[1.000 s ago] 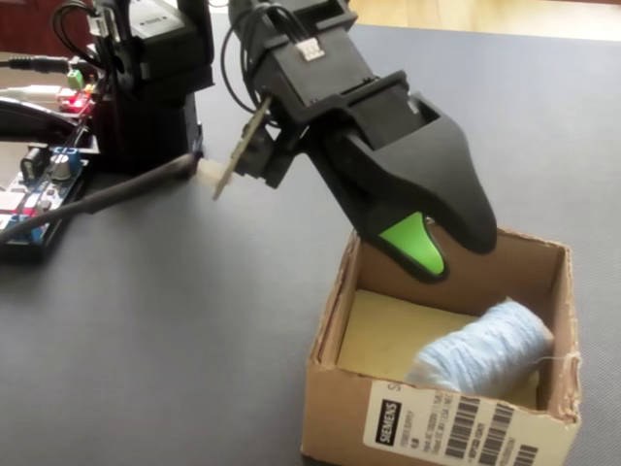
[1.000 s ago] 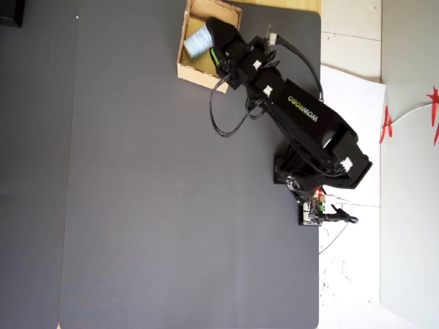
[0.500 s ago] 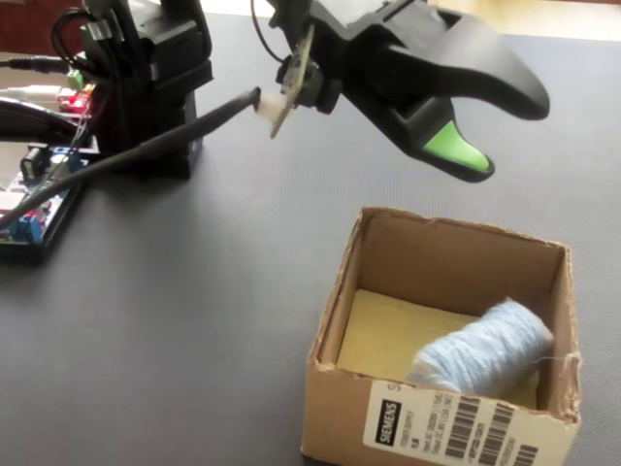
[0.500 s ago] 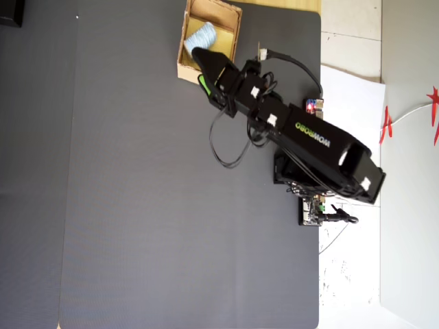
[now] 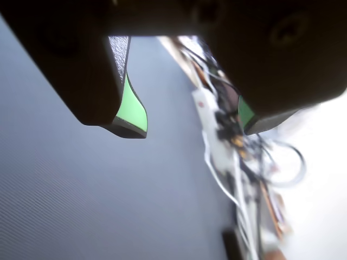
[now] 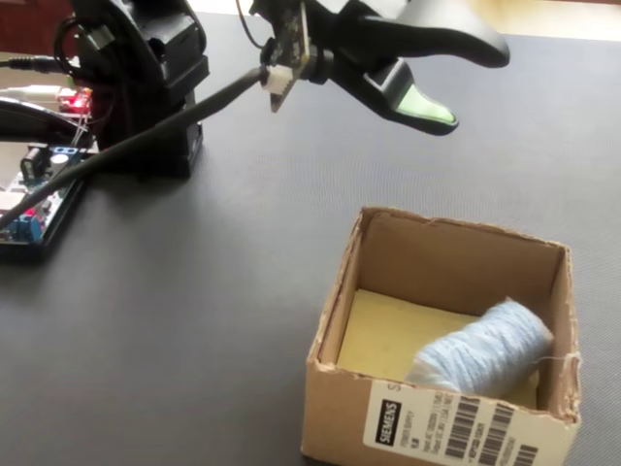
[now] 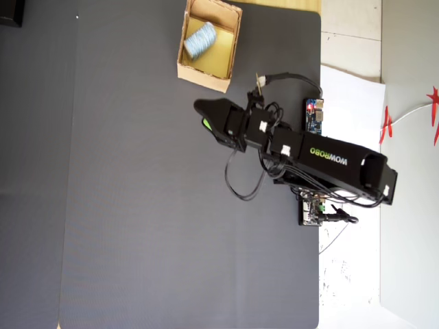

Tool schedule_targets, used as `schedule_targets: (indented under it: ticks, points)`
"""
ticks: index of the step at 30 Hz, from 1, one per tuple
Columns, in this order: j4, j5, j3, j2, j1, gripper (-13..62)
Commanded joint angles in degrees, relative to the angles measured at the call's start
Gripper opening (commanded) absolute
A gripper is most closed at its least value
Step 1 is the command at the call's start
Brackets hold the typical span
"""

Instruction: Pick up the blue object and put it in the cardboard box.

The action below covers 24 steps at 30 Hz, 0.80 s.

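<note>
Blue object (image 6: 482, 350) lying on its side inside cardboard box (image 6: 342, 291), leaning into corner against far-right wall, resting on yellowish floor; overhead view agreeing (image 7: 199, 39). Placement looking done. Box (image 7: 232, 41) sitting on dark mat (image 7: 137, 205). Gripper (image 5: 192, 122) hanging above mat, well apart from box, jaws parted, green pads (image 5: 132, 111) showing, nothing between them. Arm (image 7: 329, 161) reaching from base beside circuit boards (image 7: 314, 115); likely clearing box to avoid snagging wall.
</note>
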Motion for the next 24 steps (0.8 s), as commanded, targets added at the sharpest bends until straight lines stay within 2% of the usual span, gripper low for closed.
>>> schedule_targets:
  ticks: [1, 13, 24]
  points:
    - [-2.72, 2.46, -0.26, 3.08, -2.29, 33.8]
    - [-5.36, 2.29, 15.47, 11.87, -8.61, 34.1]
    - [-5.80, 2.64, 25.14, 12.30, -9.93, 34.1]
